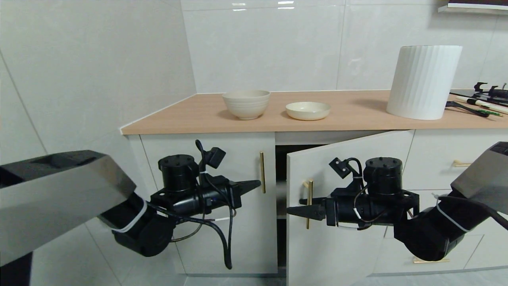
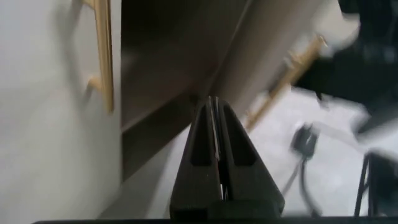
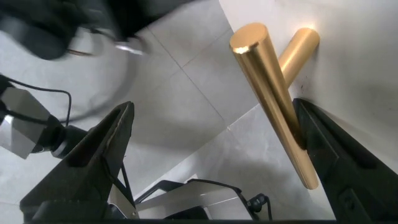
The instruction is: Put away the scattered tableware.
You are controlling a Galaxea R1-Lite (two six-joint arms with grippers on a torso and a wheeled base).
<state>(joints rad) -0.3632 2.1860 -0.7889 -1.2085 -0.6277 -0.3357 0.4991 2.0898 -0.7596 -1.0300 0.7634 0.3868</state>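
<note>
While the left gripper (image 2: pixel 213 102) has fingers together, the right gripper (image 3: pixel 212 112) has fingers apart around the cabinet handle (image 3: pixel 277 109).

The wooden countertop (image 1: pixel 357 115) runs above the left gripper (image 1: pixel 256 183) and the right gripper (image 1: pixel 291 211). A deep ribbed bowl (image 1: pixel 246 104) stands above the left gripper's tip, and a shallow dish (image 1: pixel 308 110) sits near it, above the right gripper's tip. Farther out on the right gripper's side stand a white ribbed cylinder (image 1: pixel 424 81) and, beyond it, loose utensils (image 1: pixel 480 101).

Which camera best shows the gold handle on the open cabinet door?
The right wrist view: the door handle sits close up between the right gripper's open jaws. In the head view it is small; in the left wrist view, blurred.
</note>
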